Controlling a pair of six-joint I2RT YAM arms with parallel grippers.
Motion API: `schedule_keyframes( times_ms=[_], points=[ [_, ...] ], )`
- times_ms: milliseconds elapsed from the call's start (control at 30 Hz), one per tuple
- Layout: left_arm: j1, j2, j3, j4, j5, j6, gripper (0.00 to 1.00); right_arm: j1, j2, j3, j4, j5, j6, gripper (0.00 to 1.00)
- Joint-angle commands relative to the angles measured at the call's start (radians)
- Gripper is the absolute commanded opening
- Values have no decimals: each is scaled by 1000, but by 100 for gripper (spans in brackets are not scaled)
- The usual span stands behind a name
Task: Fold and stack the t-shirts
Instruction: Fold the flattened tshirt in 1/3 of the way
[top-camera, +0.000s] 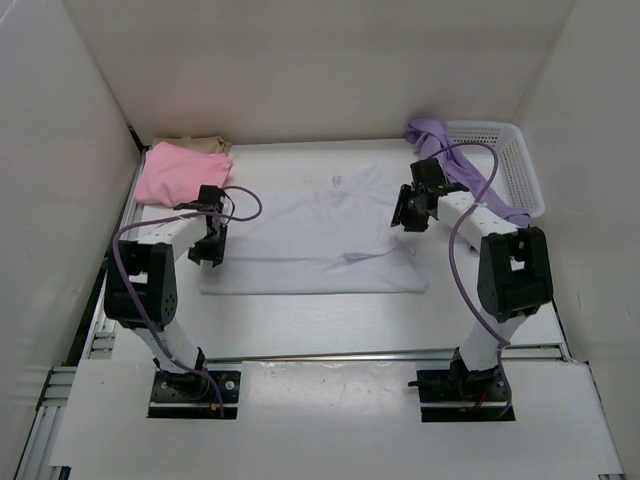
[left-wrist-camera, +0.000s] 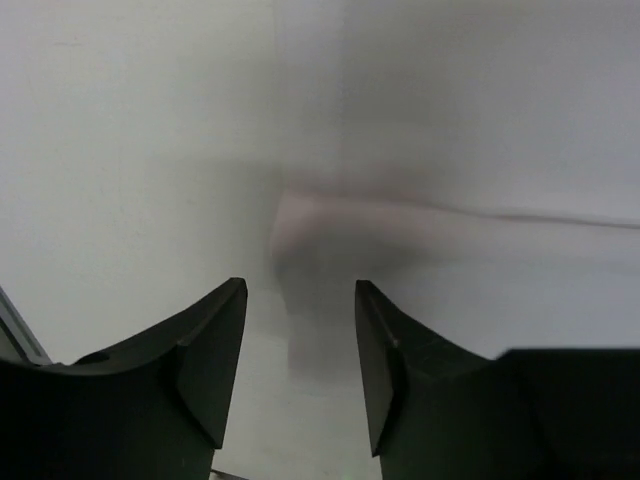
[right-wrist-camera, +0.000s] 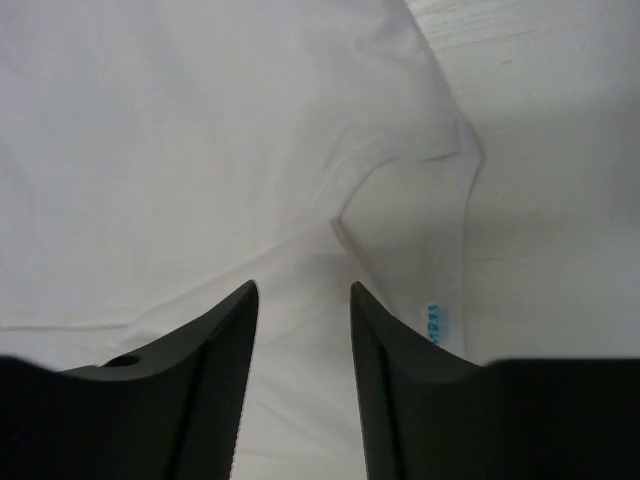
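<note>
My left pincer (top-camera: 207, 252) and right pincer (top-camera: 407, 218) hang released and empty at opposite edges of the white shirt (top-camera: 320, 240), which lies flat mid-bench (top-camera: 330, 320). A shallow pinch could catch one layer and skew the fold. Beyond the white shirt, the pink shirt (top-camera: 172, 178) sits on the tan shirt (top-camera: 203, 145), and the lavender shirt (top-camera: 452, 155) drapes over the basket (top-camera: 522, 170). Neither seems in the way.

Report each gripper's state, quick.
Left gripper: open, holding nothing.
Right gripper: open, holding nothing, above the white shirt.
</note>
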Motion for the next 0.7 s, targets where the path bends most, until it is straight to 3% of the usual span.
schedule_keyframes(
  times_ms=[0,100,133,167,433,667],
  points=[
    [26,15,83,9,-66,-6,62,-3,51,125,-90,28,-15,51],
    [94,1,154,-16,-64,-6,93,6,51,191,-177,66,-25,55],
    [139,-11,179,-34,-33,-6,95,6,35,192,-190,75,-34,55],
    [159,-25,179,-52,2,-6,95,17,-16,167,-190,75,-34,60],
    [199,-86,22,-134,246,-6,94,8,-281,-214,-237,63,70,65],
    [208,10,41,-155,344,-6,94,-72,-294,-396,-173,-37,156,68]
  ],
)
